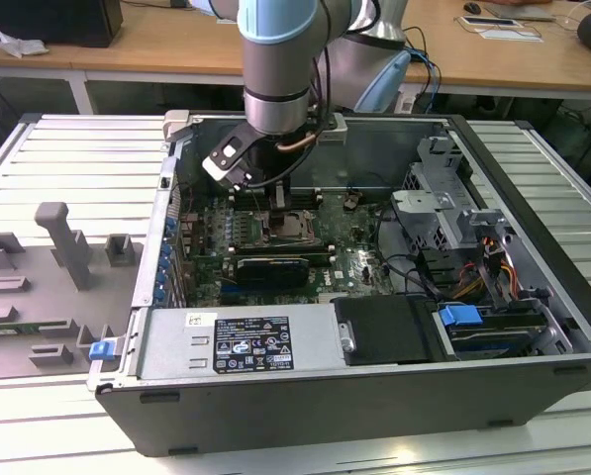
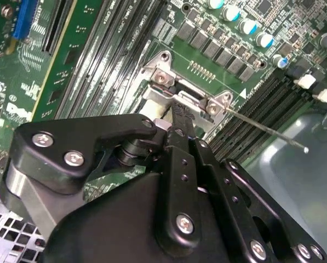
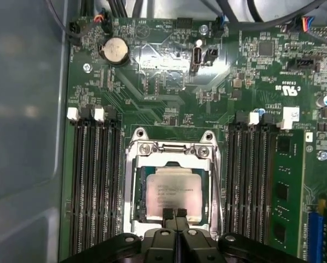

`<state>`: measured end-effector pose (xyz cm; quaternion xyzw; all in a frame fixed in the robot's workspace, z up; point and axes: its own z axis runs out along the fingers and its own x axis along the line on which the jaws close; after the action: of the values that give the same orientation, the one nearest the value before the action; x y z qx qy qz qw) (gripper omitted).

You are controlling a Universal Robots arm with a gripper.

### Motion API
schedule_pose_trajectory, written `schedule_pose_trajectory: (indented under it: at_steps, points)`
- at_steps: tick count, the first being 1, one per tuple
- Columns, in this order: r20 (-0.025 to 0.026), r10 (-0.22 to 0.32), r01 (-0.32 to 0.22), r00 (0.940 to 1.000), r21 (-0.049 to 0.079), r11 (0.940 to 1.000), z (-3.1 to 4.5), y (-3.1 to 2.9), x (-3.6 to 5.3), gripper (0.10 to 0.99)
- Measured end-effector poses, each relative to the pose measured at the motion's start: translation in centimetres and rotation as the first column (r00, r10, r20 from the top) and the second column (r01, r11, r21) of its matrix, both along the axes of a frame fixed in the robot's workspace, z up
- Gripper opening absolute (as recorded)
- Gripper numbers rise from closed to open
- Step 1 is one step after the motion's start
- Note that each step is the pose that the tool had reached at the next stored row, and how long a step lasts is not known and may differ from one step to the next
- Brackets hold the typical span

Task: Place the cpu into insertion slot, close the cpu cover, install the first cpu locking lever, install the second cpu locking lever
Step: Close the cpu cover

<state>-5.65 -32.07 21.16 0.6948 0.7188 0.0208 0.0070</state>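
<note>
We see the arm's black fingers [image 3: 166, 216] clenched tip to tip, with no gap and nothing that we can make out between them. In the first wrist view their tips rest at the edge of the cpu, a small flat square chip with its silvery-grey metal face up [image 3: 172, 189]. That edge meets the cpu cover, a thin square frame of silvery metal with a square window [image 3: 173, 148]. We cannot tell whether the tips press on chip or frame.

The chip lies in the insertion slot, the square metal-rimmed socket [image 1: 293, 226] in the middle of the green motherboard [image 3: 152, 87], and the frame lies flat around it. Long black memory slots [image 3: 95, 181] flank the socket on both sides.

The second wrist view adds a thin bare metal locking lever [image 2: 267, 130]. It slants from a corner of the socket out across the memory slots, with its end free.

The exterior view shows the arm reaching down into the open dark grey computer case [image 1: 374, 426], which lies on a ribbed grey counter [image 1: 67, 158]. The socket sits toward the far side of the case.
</note>
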Motion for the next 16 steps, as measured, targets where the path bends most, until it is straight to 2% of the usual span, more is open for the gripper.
schedule_pose_trajectory:
  at_steps: [3,9,16]
  points:
    - [-0.0001,0.0,0.0,1.0,0.0,1.0,-0.39,0.0,0.0,0.106]
    - [0.0,0.0,0.0,1.0,0.0,1.0,-0.48,0.0,0.11,0.106]
    - [0.0,0.0,0.0,1.0,0.004,1.0,-0.5,0.01,0.9,0.106]
